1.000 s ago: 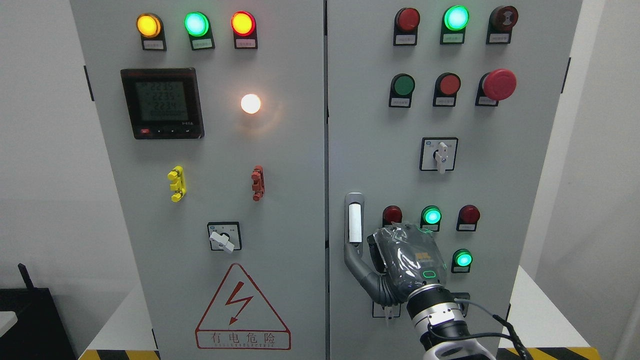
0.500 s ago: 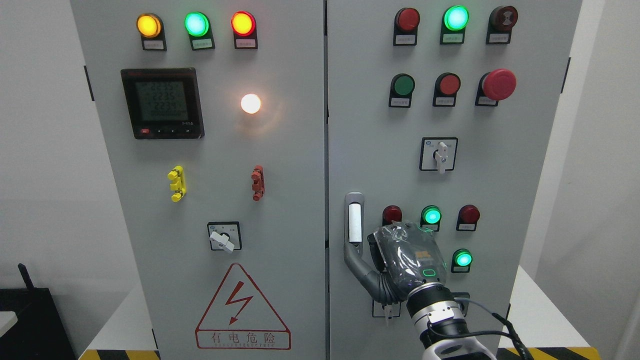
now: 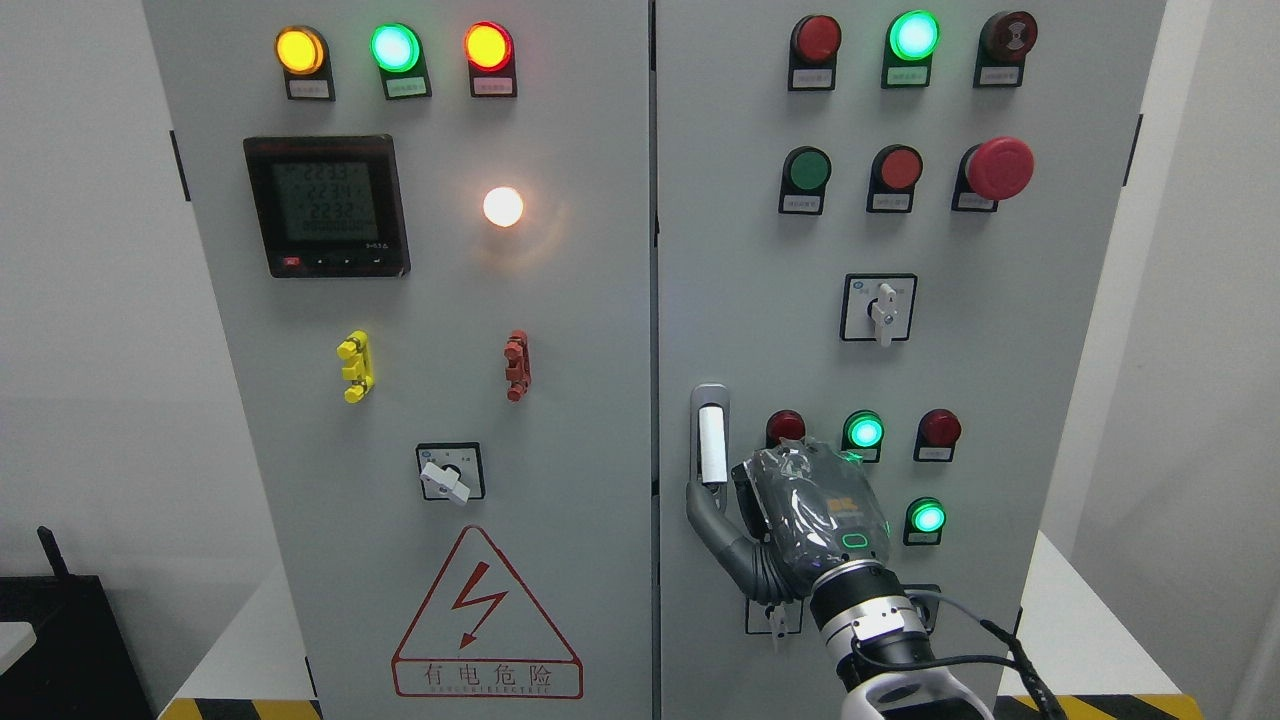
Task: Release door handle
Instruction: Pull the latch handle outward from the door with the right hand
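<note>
The door handle (image 3: 709, 440), a silver frame with a white insert, stands upright on the left edge of the right cabinet door (image 3: 900, 360). My right hand (image 3: 735, 515), wrapped in clear plastic, comes up from the bottom edge just right of and below the handle. One grey finger (image 3: 712, 522) is stretched out up and to the left, with its tip against the handle's lower end. Nothing is wrapped around the handle bar. The other fingers are hidden behind the back of the hand. The left arm does not show.
Lamps, push buttons, a red mushroom stop button (image 3: 998, 167) and a rotary switch (image 3: 880, 308) cover the right door. The left door (image 3: 440, 360) carries a meter (image 3: 326, 206), a second switch (image 3: 449, 473) and a warning triangle (image 3: 486, 620). Both doors are closed.
My right hand has crept slightly to the left toward the handle's base. The doors have not moved, but the handle's white insert has begun to tilt out at its lower end.
</note>
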Tool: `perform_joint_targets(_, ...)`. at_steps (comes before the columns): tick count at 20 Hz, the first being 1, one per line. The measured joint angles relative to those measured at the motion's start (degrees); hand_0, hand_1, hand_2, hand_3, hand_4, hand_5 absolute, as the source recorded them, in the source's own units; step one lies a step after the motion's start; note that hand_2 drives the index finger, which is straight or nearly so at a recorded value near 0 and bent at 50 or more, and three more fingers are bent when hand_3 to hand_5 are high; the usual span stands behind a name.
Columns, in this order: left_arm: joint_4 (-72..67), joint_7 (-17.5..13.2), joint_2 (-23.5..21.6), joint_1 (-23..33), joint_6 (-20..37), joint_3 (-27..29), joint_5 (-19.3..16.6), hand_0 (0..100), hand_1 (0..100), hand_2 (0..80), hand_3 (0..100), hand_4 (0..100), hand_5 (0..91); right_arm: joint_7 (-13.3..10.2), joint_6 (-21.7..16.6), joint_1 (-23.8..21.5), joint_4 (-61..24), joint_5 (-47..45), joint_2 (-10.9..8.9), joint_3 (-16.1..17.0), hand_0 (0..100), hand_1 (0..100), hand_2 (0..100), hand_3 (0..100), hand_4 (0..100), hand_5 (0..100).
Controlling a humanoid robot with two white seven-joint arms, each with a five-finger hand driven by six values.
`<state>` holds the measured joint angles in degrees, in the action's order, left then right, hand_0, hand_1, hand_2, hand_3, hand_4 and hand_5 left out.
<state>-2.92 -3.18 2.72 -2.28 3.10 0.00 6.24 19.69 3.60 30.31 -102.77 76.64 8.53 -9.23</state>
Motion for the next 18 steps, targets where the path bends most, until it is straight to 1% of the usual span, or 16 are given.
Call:
perform_joint_targets(6,0.00,0.00,0.00,0.00,0.00,0.00,0.00,12,39,0.0,0,0,0.0,-0.49,0.11,-0.26,-0.07,-0.02,0.11,-0.05,61,0,100,100,100,100)
perform_joint_targets(18,0.00,0.00,0.00,0.00,0.00,0.00,0.00,12,39,0.0,0,0,0.0,-0.73,0.18,-0.74,-0.53,-0.07,0.26,0.27,62,0,100,100,100,100)
